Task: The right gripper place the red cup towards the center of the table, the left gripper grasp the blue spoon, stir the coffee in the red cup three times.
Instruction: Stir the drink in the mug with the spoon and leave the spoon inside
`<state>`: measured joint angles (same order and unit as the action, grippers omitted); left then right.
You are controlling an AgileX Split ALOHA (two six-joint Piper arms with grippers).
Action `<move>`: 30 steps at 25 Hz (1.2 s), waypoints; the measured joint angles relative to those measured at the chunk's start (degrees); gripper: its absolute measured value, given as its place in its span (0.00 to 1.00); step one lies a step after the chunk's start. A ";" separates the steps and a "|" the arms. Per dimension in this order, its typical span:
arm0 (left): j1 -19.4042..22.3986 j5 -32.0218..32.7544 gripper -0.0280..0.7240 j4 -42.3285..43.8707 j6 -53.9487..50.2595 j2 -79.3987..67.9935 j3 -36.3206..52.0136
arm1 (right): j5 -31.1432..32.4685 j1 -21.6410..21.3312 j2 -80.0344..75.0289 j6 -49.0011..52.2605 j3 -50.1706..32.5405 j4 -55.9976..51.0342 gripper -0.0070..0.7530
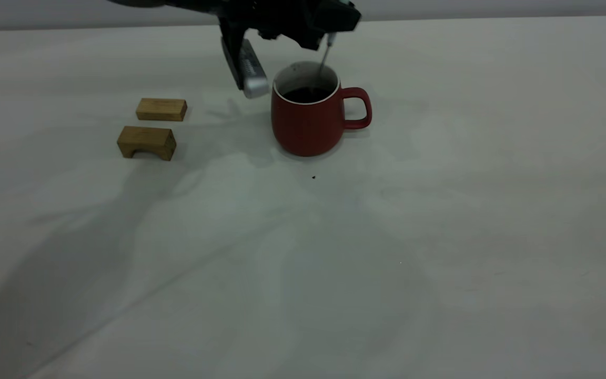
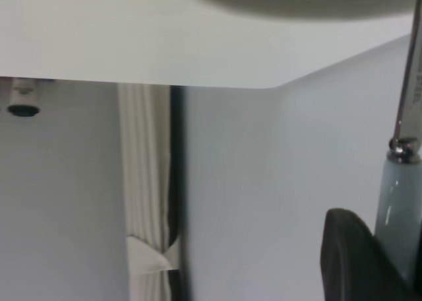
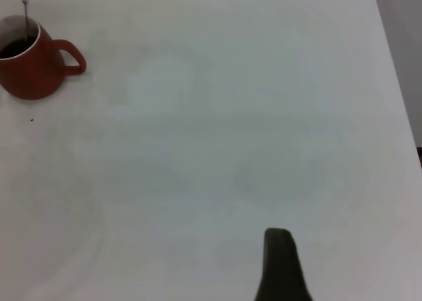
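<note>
The left gripper (image 1: 329, 32) pinched the blue spoon (image 2: 395, 205) by its smooth, likely slippery handle, the stiff metal neck reaching below the jaws into the coffee (image 1: 306, 94) in the red cup (image 1: 308, 123) on the tabletop (image 1: 440, 210)

Dim, soft arm shadows across the table (image 1: 440, 237), wrist views blurred

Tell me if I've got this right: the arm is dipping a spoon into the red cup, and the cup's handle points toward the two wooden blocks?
Not quite. The spoon does dip into the red cup, but the cup's handle points away from the two wooden blocks, which sit on the cup's other side. The exterior view shows this.
</note>
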<state>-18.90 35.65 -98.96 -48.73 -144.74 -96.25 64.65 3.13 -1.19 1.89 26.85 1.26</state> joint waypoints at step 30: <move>-1.00 4.26 0.23 3.54 1.49 -2.36 -0.49 | 0.00 0.00 0.00 0.00 0.00 0.00 0.76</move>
<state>-19.90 39.91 -95.42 -47.24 -147.10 -96.74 64.65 3.13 -1.19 1.89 26.85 1.26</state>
